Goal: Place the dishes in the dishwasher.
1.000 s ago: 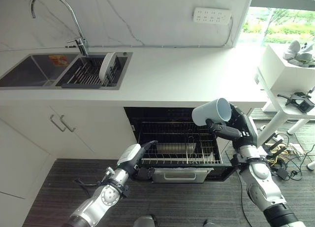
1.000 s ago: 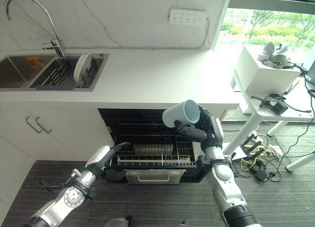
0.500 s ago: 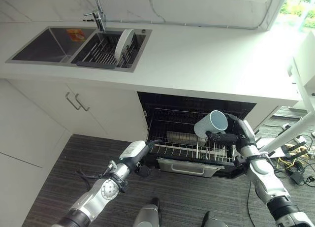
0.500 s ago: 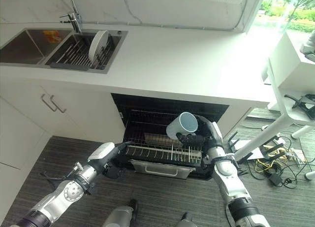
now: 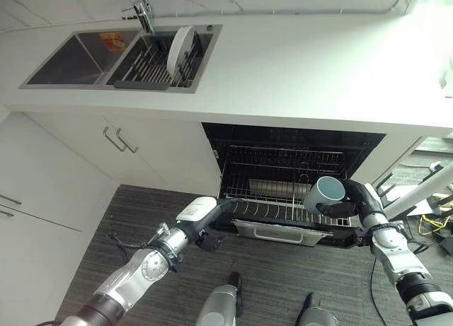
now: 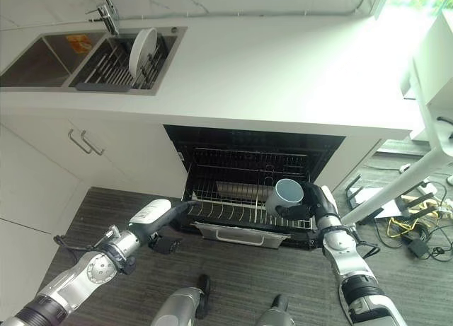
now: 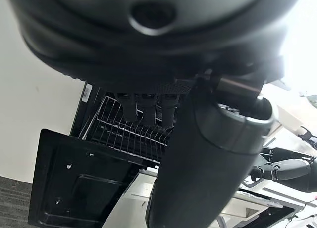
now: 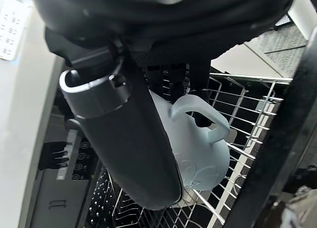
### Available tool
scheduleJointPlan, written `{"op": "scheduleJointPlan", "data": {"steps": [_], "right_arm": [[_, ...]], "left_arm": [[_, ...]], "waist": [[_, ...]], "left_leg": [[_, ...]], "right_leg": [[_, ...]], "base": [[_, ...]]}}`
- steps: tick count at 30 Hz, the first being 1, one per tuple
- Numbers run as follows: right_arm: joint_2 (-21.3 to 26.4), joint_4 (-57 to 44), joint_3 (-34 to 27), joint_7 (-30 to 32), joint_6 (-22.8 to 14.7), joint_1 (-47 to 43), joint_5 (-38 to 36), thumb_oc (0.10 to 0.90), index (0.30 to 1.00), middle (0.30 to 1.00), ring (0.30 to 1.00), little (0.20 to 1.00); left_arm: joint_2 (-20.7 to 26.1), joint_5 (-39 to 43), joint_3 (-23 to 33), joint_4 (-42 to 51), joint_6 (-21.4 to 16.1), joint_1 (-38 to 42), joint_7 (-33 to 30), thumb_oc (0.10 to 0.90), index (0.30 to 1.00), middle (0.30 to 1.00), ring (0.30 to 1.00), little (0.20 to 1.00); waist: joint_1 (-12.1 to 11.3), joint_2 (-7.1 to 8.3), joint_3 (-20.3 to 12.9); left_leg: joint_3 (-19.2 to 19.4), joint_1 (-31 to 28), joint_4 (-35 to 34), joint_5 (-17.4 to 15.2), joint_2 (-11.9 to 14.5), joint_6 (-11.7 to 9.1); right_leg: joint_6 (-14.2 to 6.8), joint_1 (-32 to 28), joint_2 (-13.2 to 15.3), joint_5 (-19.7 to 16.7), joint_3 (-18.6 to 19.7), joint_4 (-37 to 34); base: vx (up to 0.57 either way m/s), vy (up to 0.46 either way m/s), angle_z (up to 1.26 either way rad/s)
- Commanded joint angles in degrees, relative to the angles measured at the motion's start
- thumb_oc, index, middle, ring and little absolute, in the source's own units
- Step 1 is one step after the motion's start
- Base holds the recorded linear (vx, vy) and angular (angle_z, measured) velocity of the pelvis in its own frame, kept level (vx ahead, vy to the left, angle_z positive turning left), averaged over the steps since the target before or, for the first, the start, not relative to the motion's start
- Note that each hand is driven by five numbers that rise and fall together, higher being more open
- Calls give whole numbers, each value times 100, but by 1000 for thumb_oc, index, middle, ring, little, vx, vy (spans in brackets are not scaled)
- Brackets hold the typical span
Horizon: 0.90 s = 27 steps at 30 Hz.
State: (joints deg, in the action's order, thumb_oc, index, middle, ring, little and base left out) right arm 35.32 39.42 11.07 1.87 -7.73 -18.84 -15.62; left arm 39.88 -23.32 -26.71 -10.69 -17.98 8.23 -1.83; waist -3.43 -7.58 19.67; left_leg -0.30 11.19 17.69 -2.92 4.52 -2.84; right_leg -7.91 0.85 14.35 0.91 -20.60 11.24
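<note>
A pale blue mug (image 5: 324, 194) is held nearly upright in my right hand (image 5: 355, 203), low over the right end of the pulled-out dishwasher rack (image 5: 265, 208). In the right wrist view the mug (image 8: 200, 151) has its handle up against the rack wires (image 8: 247, 124), and my thumb (image 8: 126, 139) is curled across it. My left hand (image 5: 204, 214) reaches to the rack's front left corner with straight fingers (image 7: 144, 108) on the wire edge. A white plate (image 5: 181, 48) stands upright in the sink's drying rack (image 5: 145, 63).
The white counter (image 5: 297, 71) overhangs the open dishwasher (image 5: 290, 153). A steel cutlery tray (image 5: 272, 189) sits at the rack's back. White cabinet doors (image 5: 92, 163) with handles lie to the left. A white table leg (image 5: 417, 195) and cables (image 6: 414, 234) stand to the right.
The camera has dropped and tilted down. My right hand has lowered the mug from counter height to just over the rack's right end. My left hand stays at the rack's left corner.
</note>
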Motion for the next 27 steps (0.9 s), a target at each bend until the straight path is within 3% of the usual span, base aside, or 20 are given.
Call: {"op": "scheduleJointPlan", "data": {"steps": [1, 13, 27], "right_arm": [[451, -15, -101, -8, -434, -807, 203, 400, 300, 300, 300, 300], [601, 687, 189, -255, -466, -1598, 171, 400, 300, 300, 300, 300], [291, 646, 478, -394, -365, -2162, -47, 400, 300, 300, 300, 300]], "left_arm": [[203, 168, 256, 580, -490, 435, -257, 800, 900, 900, 900, 900], [398, -51, -81, 475, -615, 1168, -367, 800, 900, 900, 900, 900], [528, -104, -253, 195, -662, 1857, -363, 800, 900, 900, 900, 900]], "waist": [[-88, -18, -324], [-118, -182, 81], [-137, -135, 393]], "left_leg": [[225, -138, -50, -510, 29, -98], [135, 190, -50, -431, -107, -52], [119, 459, -50, -371, -124, -12]], "right_leg": [[25, 141, -128, 918, 362, 595], [39, 442, -174, 849, 454, 595], [65, 715, -261, 786, 533, 595]], "base": [[-44, 13, 2], [-47, 9, 0], [-42, -7, 0]]}}
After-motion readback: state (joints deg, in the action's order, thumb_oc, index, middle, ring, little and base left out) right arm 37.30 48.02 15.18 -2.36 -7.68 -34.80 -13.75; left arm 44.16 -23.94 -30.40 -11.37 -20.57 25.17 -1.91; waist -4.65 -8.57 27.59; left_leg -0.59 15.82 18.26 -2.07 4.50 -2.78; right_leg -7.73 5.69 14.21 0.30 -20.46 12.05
